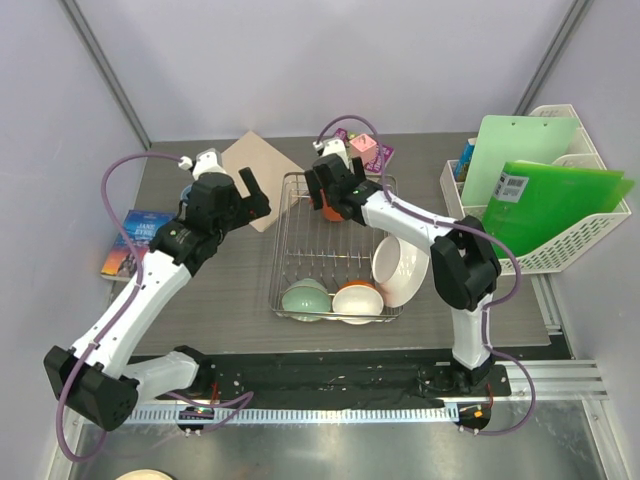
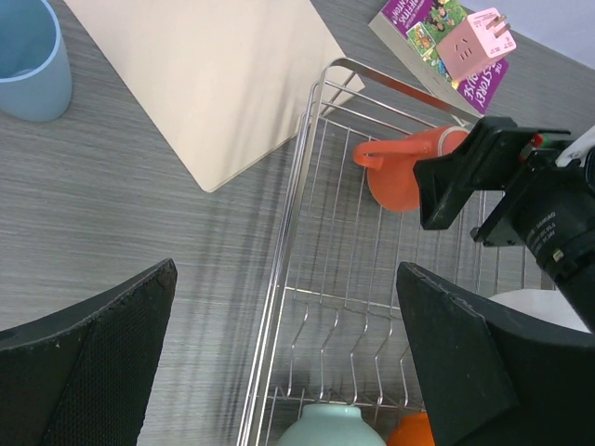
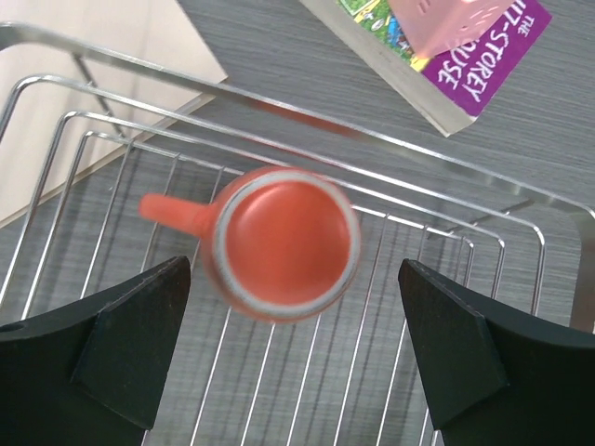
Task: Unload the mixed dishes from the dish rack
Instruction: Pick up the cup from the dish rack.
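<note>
Purple book (image 3: pixel 483 56): "-STOREY" read on cover. Orange mug (image 3: pixel 284 243) seated upside down at far end of dish rack (image 3: pixel 279 111), handle pointed toward tan board (image 3: pixel 93 56). Right gripper (image 3: pixel 293 269) spread wide above mug, nothing held. Left gripper (image 2: pixel 284 279) likewise wide, empty.

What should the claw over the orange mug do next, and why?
Probably lower the right claw straight down around the orange-red mug. The claw is open, the mug stands upside down just below it, about centered between its fingers, and it sits in the dish rack, not yet lifted.
</note>
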Motion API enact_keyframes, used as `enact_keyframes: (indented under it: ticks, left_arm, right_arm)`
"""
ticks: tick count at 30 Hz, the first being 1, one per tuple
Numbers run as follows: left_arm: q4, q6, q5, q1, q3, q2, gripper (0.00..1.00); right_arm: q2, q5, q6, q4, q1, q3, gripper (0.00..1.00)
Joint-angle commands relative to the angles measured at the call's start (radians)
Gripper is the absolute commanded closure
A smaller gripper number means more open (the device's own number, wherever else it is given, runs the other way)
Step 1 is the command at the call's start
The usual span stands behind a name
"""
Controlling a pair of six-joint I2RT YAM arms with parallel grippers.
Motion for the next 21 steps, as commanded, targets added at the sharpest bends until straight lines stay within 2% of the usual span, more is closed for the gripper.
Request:
enact_keyframes:
  ticks: [1, 16, 18, 21]
  left_arm:
    - [0.046, 0.012, 0.007, -0.003, -0.01, -0.003, 0.0]
    - [0.052, -0.006, 0.034, -0.003, -0.048, -0.003, 0.0]
    - [0.053, -0.008, 0.036, -0.003, -0.051, -0.003, 0.0]
    - [0.058, -0.011, 0.037, -0.003, -0.06, -0.003, 0.0]
  right_arm:
    - [0.017, -0.001, -0.014, 0.022, -0.032, 0.069, 0.0]
    - [0.104, -0.119, 0.015, 0.024, -0.067, 0.084, 0.01]
    - [0.11, -0.128, 0.018, 0.024, -0.066, 0.083, 0.03]
    - [0.107, -0.125, 0.024, 0.024, -0.066, 0.072, 0.22]
